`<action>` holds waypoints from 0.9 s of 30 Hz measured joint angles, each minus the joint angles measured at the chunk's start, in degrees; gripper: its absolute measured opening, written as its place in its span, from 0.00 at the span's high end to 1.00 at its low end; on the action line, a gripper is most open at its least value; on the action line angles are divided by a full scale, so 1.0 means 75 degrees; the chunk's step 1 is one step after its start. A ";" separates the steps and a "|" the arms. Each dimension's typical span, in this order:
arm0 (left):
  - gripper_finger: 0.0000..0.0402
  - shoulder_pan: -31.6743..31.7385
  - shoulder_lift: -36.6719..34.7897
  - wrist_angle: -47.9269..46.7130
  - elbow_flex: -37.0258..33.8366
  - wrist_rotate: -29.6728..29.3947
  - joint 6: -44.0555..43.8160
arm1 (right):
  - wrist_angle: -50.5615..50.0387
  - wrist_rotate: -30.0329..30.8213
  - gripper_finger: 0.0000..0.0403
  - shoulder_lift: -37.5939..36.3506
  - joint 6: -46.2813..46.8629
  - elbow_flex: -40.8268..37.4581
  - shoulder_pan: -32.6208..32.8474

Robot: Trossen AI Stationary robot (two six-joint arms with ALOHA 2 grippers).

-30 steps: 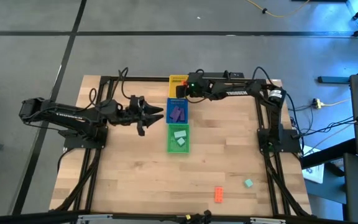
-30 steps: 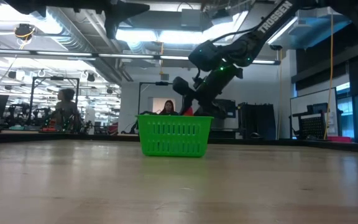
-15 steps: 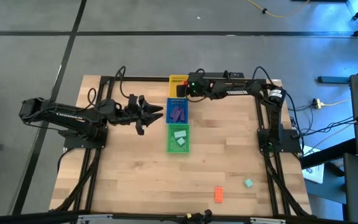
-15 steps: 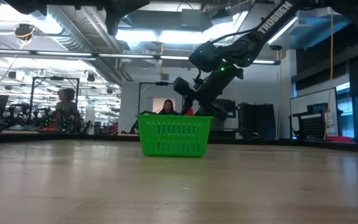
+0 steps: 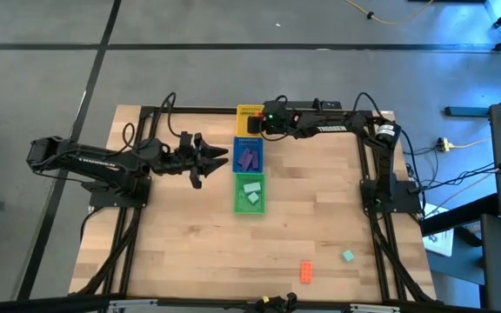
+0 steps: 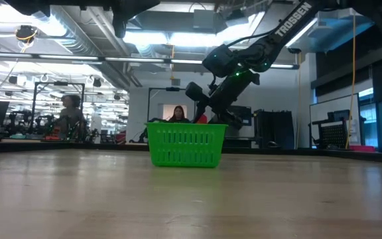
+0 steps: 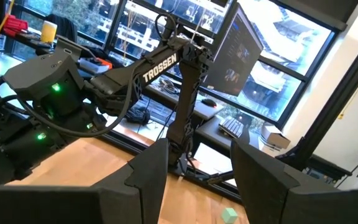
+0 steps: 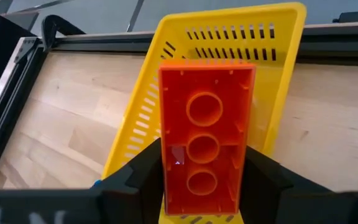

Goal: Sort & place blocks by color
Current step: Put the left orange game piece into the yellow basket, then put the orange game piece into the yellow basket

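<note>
My right gripper [image 5: 252,124] hovers over the yellow basket [image 5: 247,111] at the far end of the basket row and is shut on an orange-red block [image 8: 206,140]. The blue basket [image 5: 249,144] holds purple blocks [image 5: 249,158]. The green basket [image 5: 250,206] holds mint blocks [image 5: 251,192]. One orange-red block [image 5: 305,271] and one teal block [image 5: 347,256] lie flat on the table near its front right. My left gripper [image 5: 224,156] hangs open beside the blue basket, on its left, holding nothing. My right gripper pinches the orange-red block's two long sides [image 8: 166,180] between its two fingers, toward the end nearest the wrist. The fingers slant downward from the table's right side. The block's hollow underside faces the wrist camera. It hangs clear above the yellow basket [image 8: 272,68].
The three baskets stand in a row down the table's middle, from far to near. In the low view the green basket [image 6: 186,144] hides the others. Dark frame rails [image 5: 372,191] run along the table's left, right and far sides. People sit in the room beyond.
</note>
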 joint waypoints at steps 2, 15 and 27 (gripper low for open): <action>0.59 -0.0001 0.0000 0.0001 0.0000 0.0000 -0.0001 | 0.0067 0.0010 0.61 0.0000 0.0004 0.0000 -0.0001; 0.59 -0.0001 0.0000 -0.0011 0.0000 0.0000 -0.0022 | 0.0327 0.0013 0.56 0.0000 -0.0267 -0.0003 -0.0001; 0.59 -0.0001 0.0000 -0.0011 0.0000 0.0000 -0.0022 | 0.0329 -0.0038 0.42 0.0000 -0.0343 -0.0003 -0.0001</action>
